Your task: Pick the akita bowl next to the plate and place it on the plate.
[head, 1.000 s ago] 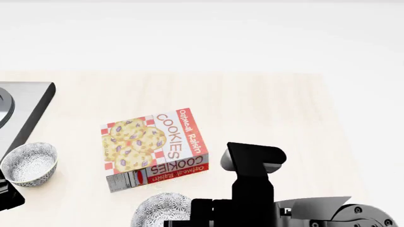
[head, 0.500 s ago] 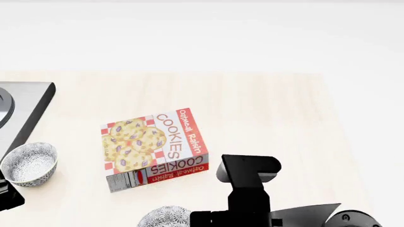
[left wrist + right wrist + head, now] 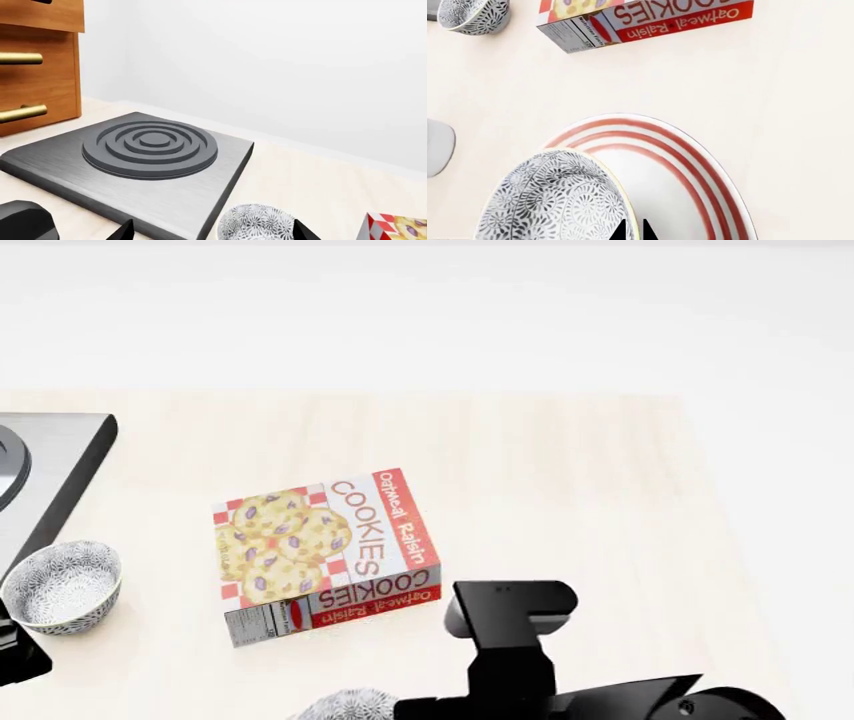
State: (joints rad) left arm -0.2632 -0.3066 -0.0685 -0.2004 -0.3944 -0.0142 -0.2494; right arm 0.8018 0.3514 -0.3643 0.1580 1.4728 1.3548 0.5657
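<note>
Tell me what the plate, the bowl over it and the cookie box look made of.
Plate: glazed ceramic, by its smooth white face with red-brown rings. Bowl: likely glazed ceramic too, with a fine grey pattern. Cookie box: printed cardboard, flat panels and sharp edges.

the akita bowl (image 3: 554,197) sits over the plate (image 3: 694,185), near the table's front edge. behind them lies the cookie box (image 3: 327,550), with a second bowl (image 3: 60,585) to its left beside the stove plate (image 3: 143,160).
</note>
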